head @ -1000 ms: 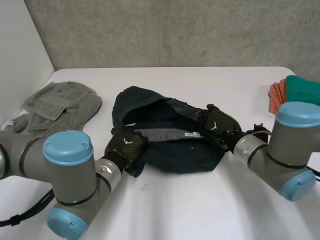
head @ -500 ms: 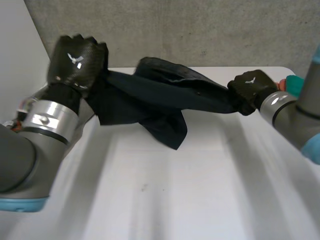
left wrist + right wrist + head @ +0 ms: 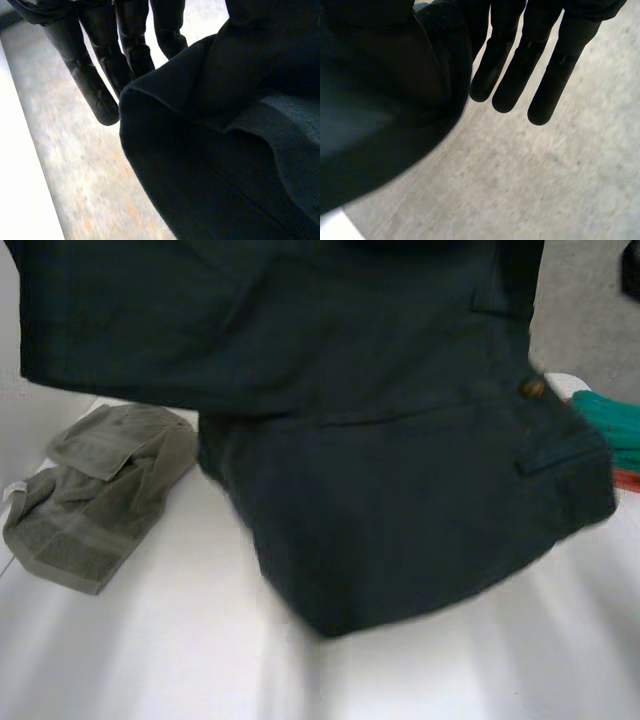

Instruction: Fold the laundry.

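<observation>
The shorts (image 3: 400, 490) are the biggest thing in front of me: dark blue, heavy woven cloth, hanging in the air close before my head camera and spread wide between my two arms. They fall in broad, soft folds, and the lower end hangs down over the table (image 3: 150, 660). I cannot tell whether it touches. The table is white, smooth and flat. Behind it stands a rough grey concrete wall (image 3: 585, 320).

On the table's left side lies a grey-green towel (image 3: 100, 490), thick and nubby, loosely folded over itself in a lumpy heap, well apart from the shorts.

My left hand (image 3: 90, 80) has a thick, rounded fold of the shorts, with a stitched hem, bunched against the thumb side of its palm. I have hold of it there while the other fingers stick out straight beside the cloth. My right hand (image 3: 567, 60) does the same at the other end: cloth is gathered at the thumb side and gripped, and the remaining fingers are long and straight next to it.

At the table's right edge a teal cloth (image 3: 610, 425) with a ribbed surface lies on top of an orange cloth (image 3: 625, 480).

On the shorts, a squared pocket flap (image 3: 560, 450) sits near the right side. Above it is a small round brown button (image 3: 533, 388).
</observation>
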Controlling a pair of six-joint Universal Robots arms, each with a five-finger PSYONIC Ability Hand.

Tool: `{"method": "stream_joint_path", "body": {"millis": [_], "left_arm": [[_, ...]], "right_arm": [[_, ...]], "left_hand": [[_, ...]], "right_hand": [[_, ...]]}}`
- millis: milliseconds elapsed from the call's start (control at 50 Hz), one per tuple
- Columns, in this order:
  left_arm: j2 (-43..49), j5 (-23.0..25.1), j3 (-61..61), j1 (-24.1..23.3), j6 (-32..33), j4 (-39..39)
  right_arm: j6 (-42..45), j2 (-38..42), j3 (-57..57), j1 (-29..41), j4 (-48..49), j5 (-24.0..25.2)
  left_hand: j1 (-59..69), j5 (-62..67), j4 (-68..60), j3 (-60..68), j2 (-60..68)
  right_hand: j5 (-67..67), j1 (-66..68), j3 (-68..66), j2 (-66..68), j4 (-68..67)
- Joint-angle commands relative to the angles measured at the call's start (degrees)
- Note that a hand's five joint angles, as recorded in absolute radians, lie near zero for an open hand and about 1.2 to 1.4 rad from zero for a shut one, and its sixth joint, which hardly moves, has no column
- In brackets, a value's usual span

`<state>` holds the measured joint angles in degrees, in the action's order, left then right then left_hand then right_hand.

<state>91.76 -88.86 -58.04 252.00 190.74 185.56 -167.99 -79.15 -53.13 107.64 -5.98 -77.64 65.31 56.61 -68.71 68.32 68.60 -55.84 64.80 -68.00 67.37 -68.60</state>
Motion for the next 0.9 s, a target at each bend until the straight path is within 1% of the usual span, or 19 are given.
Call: {"method": "stream_joint_path", "body": {"millis": [20,140,220,240,260,280,300,320,380,460,540,600,620,640,680,700,720,840,900], "left_arm": [[16.48,1.67,3.89,-2.30,0.60,-0.56],[29.77,2.11,6.00,-2.92,2.18,5.95],[39.09,2.47,9.51,-2.74,2.62,9.29],[42.50,2.29,11.70,-2.66,2.62,9.56],[44.02,2.20,12.85,-2.57,2.53,9.56],[45.25,2.11,14.08,-2.57,2.53,9.38],[46.48,1.94,15.22,-2.48,2.45,9.04],[47.19,1.33,16.97,-2.31,2.18,7.73],[46.59,-0.60,17.43,-2.13,1.48,5.26],[40.36,-4.21,12.88,-2.04,0.95,1.22],[30.69,-7.64,0.76,-2.66,1.48,-3.09],[22.52,-8.17,-11.80,-3.80,2.97,-7.83],[20.58,-7.91,-15.23,-4.15,3.41,-9.15],[17.17,-7.12,-21.88,-4.93,4.28,-12.12],[13.90,-5.80,-28.50,-5.55,4.99,-14.77],[12.41,-5.10,-31.67,-5.82,5.52,-15.83],[9.52,-3.27,-37.97,-6.17,6.48,-17.67],[3.25,4.92,-53.83,-6.35,9.47,-17.08],[2.90,7.82,-58.06,-6.26,10.00,-14.79]], "right_arm": [[-3.21,14.08,1.45,2.12,0.35,-4.01],[-7.61,23.15,1.54,4.68,4.03,-7.35],[-8.58,29.48,2.85,5.65,11.06,-12.35],[-8.49,32.28,4.34,5.82,13.94,-15.23],[-8.23,33.61,5.31,5.91,15.19,-16.57],[-7.97,34.93,6.19,6.00,16.33,-17.54],[-7.53,36.16,7.24,6.17,17.30,-18.51],[-6.13,38.00,9.17,6.44,17.66,-19.82],[-3.14,38.19,10.85,6.53,16.00,-20.10],[2.48,34.34,9.02,6.44,10.91,-19.40],[10.38,27.66,2.52,6.00,3.09,-16.41],[19.35,22.04,-5.64,5.39,-3.85,-11.32],[21.80,20.80,-7.93,5.21,-5.70,-10.00],[26.27,18.44,-12.91,4.86,-9.54,-7.47],[30.25,16.41,-18.03,4.25,-13.52,-5.43],[32.01,15.35,-20.50,3.89,-15.28,-4.55],[34.20,13.60,-25.31,2.93,-16.86,-2.80],[35.36,8.49,-40.72,1.26,-10.21,4.94],[36.68,6.91,-46.61,0.47,-5.90,7.50]], "left_hand": [[14.69,13.39,-11.29,11.68,11.40],[14.69,13.39,-11.29,11.68,11.40],[14.69,13.39,-11.29,11.68,11.40],[14.69,13.39,-11.29,11.68,11.40],[14.69,13.39,-11.29,11.68,11.40],[1.22,-0.08,2.18,-1.79,-2.07],[-18.56,-19.87,21.97,-21.58,-21.85],[-55.31,-56.61,58.71,-58.32,-58.60],[-55.31,-56.61,58.71,-58.32,-58.60],[-55.31,-56.61,58.71,-58.32,-58.60],[-55.31,-56.61,58.71,-58.32,-58.60],[-55.31,-56.61,58.71,-58.32,-58.60],[-55.31,-56.61,58.71,-58.32,-58.60],[-52.79,-54.09,56.19,-55.80,-56.08],[-48.56,-49.86,51.96,-51.57,-51.85],[-47.04,-48.34,50.44,-50.05,-50.33],[-40.69,-42.00,44.10,-43.71,-43.99],[-21.81,-23.12,25.22,-24.83,-25.10],[-22.95,-24.26,26.35,-25.97,-26.24]], "right_hand": [[-14.16,15.20,-12.00,12.63,-11.40],[-14.16,15.20,-12.00,12.63,-11.40],[-14.16,15.20,-12.00,12.63,-11.40],[-14.16,15.20,-12.00,12.63,-11.40],[-7.98,9.02,-5.82,6.45,-5.21],[16.73,-15.69,18.89,-18.26,19.49],[46.45,-45.41,48.61,-47.98,49.22],[55.84,-54.80,58.00,-57.37,58.60],[55.84,-54.80,58.00,-57.37,58.60],[55.84,-54.80,58.00,-57.37,58.60],[55.84,-54.80,58.00,-57.37,58.60],[55.84,-54.80,58.00,-57.37,58.60],[55.84,-54.80,58.00,-57.37,58.60],[51.69,-50.66,53.86,-53.23,54.46],[44.27,-43.23,46.43,-45.80,47.04],[39.23,-38.19,41.39,-40.76,42.00],[29.36,-28.32,31.52,-30.89,32.12],[10.61,-9.57,12.77,-12.14,13.37],[11.58,-10.55,13.75,-13.12,14.35]]}}
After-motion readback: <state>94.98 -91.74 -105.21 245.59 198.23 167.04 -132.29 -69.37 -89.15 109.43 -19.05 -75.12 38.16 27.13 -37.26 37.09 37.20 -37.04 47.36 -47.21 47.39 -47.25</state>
